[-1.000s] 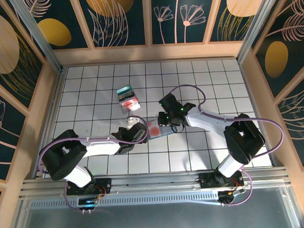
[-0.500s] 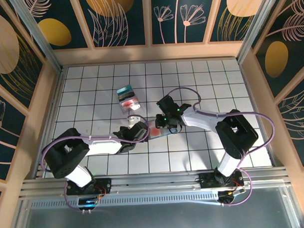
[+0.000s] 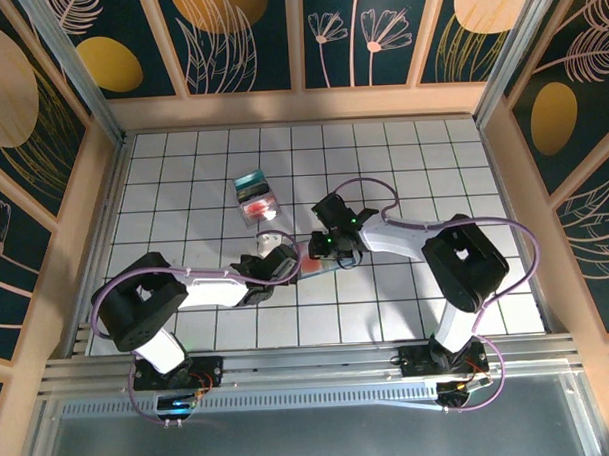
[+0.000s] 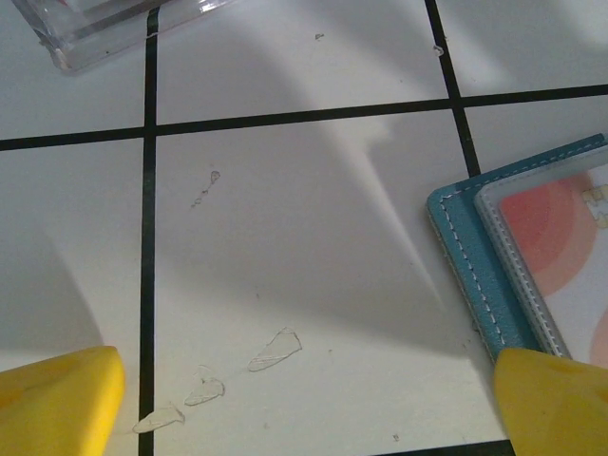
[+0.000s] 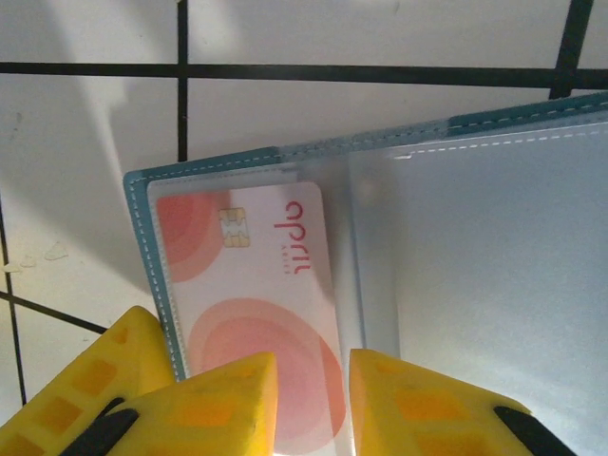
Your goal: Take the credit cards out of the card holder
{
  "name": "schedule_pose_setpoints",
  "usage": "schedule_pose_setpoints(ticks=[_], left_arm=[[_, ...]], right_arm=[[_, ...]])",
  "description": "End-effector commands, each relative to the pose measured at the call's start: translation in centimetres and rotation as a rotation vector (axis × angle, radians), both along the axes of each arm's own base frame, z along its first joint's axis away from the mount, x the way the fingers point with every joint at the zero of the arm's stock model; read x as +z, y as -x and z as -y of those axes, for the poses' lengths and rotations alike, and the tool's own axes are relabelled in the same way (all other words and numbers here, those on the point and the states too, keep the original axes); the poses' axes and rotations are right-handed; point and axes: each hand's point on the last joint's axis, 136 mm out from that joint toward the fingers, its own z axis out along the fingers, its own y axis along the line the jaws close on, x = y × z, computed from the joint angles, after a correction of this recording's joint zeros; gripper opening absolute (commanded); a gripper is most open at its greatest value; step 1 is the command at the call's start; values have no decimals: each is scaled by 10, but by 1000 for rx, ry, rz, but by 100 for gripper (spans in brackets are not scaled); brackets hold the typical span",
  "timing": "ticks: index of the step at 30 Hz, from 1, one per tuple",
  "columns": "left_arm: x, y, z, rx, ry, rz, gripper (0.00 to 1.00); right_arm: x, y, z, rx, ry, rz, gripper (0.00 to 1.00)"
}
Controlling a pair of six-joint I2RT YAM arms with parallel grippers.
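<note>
The card holder (image 5: 456,237) lies open on the tiles, blue-grey inside with a teal stitched edge. A red-pink credit card (image 5: 256,285) sits in its left clear pocket. My right gripper (image 5: 312,404) stands low over that pocket, open by a narrow gap, with the card's right edge showing between the fingertips. My left gripper (image 4: 304,404) is open wide, bare tile between its fingers. Its right fingertip (image 4: 556,399) rests at the teal corner of the card holder (image 4: 465,256). From above, the card holder (image 3: 311,260) lies between my left gripper (image 3: 286,261) and right gripper (image 3: 325,249).
A clear plastic box (image 3: 255,197) stands one to two tiles beyond the left gripper, with a teal card (image 3: 248,180) and a red card (image 3: 258,203) in it. Its corner (image 4: 104,33) shows in the left wrist view. Wooden walls ring the tiled floor.
My right gripper has come down and shifted left onto the card holder, covering more of it. The left gripper has edged a little right against the holder's corner.
</note>
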Motion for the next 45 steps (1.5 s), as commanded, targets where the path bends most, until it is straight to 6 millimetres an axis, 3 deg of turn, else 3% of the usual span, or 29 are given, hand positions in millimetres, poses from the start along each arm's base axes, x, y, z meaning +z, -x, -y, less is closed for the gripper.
schedule_pose_setpoints(ticks=[1, 16, 32, 45], left_arm=[[1, -4, 0, 23, -12, 5, 99], [-7, -2, -3, 18, -50, -17, 99], [-9, 0, -6, 15, -80, -29, 99], [-8, -1, -4, 14, -75, -29, 99]], right_arm=[[-10, 1, 2, -9, -4, -21, 27], [-24, 6, 1, -5, -32, -59, 27], [11, 2, -10, 14, -232, -23, 24], [4, 3, -7, 1, -247, -45, 25]])
